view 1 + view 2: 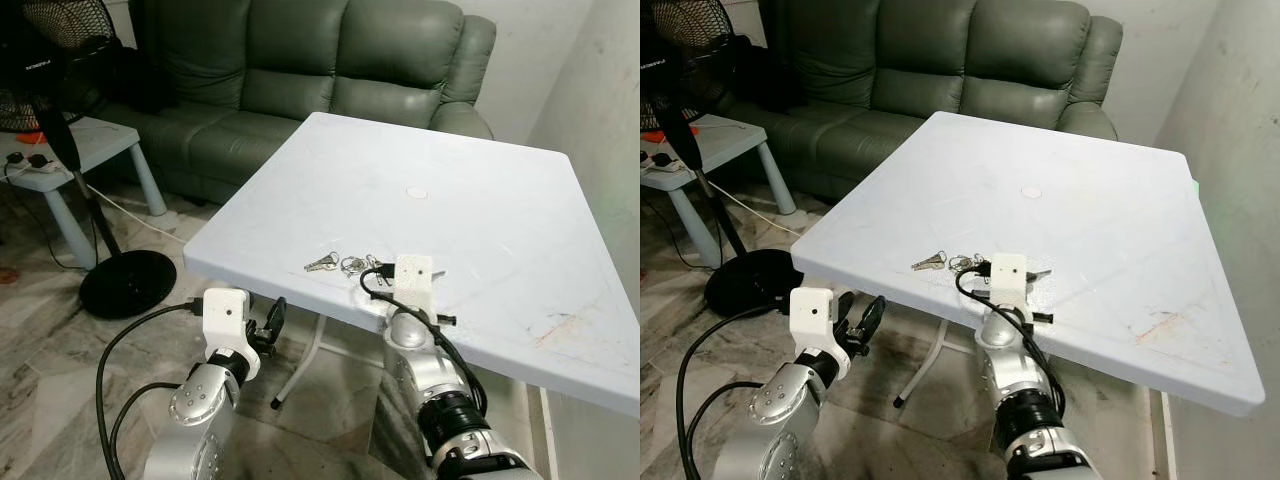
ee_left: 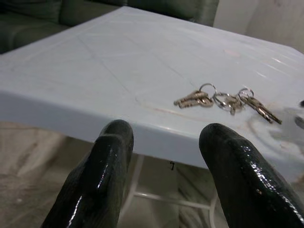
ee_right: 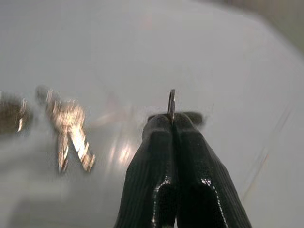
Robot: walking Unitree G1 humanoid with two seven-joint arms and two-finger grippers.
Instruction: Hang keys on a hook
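The right gripper is pinched together on a thin metal key ring, which stands upright between the two black fingertips just above the white worktop. From the head cameras the right wrist reaches over the worktop's near edge, and its white camera housing covers the right end of the bunch, so how much of the bunch the clamped ring carries cannot be told. The rest of the keys lie flat just inside that near edge, roughly midway along it, a pair of keys at one end and further rings and keys strung beside them. The left gripper hangs in front of the near edge, its fingers spread apart and holding nothing. No hook can be seen on the worktop, on the sofa behind it or on the wall at the right. The step in hand looks like securing the ring and lifting it clear. The grip is narrow, on the ring's rim alone, so a slow, straight lift seems wise, keeping the ring upright so it does not twist out, with the loop left open above the fingertips for a hook to pass through
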